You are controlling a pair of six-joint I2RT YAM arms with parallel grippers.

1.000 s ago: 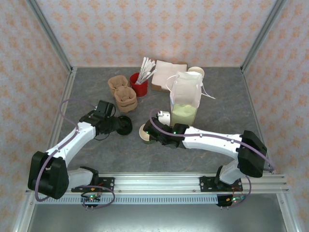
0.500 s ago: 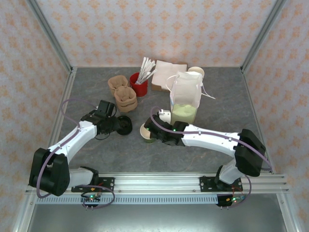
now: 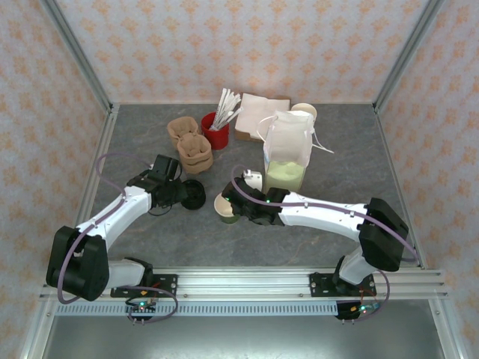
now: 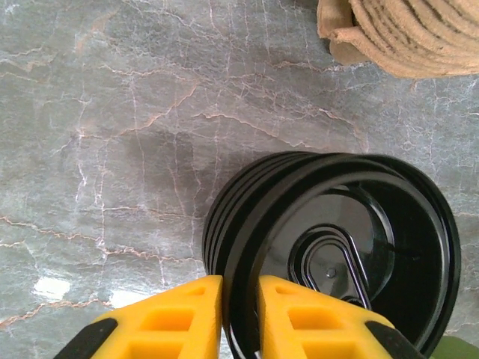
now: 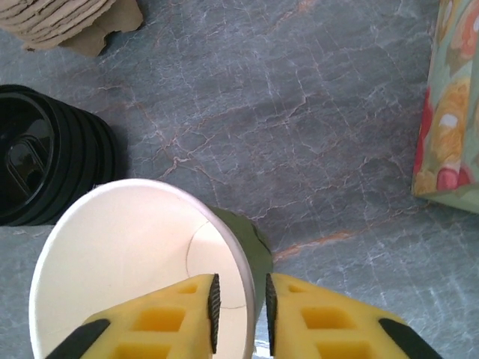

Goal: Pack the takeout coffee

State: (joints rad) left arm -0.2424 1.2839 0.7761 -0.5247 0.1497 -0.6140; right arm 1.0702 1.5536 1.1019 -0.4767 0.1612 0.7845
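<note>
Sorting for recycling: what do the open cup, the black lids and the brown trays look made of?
Cup: likely paper, matte cream inside, thin rolled rim. Lids: glossy black plastic, moulded ridges, reflective. Trays: probably moulded pulp, rough, fibrous brown.

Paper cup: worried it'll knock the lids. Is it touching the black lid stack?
Apart. The top external view shows bare table between the paper cup and the black lid stack.

Top camera high, looking down; wrist cameras close, sharing lid stack (image 4: 337, 224).
</note>
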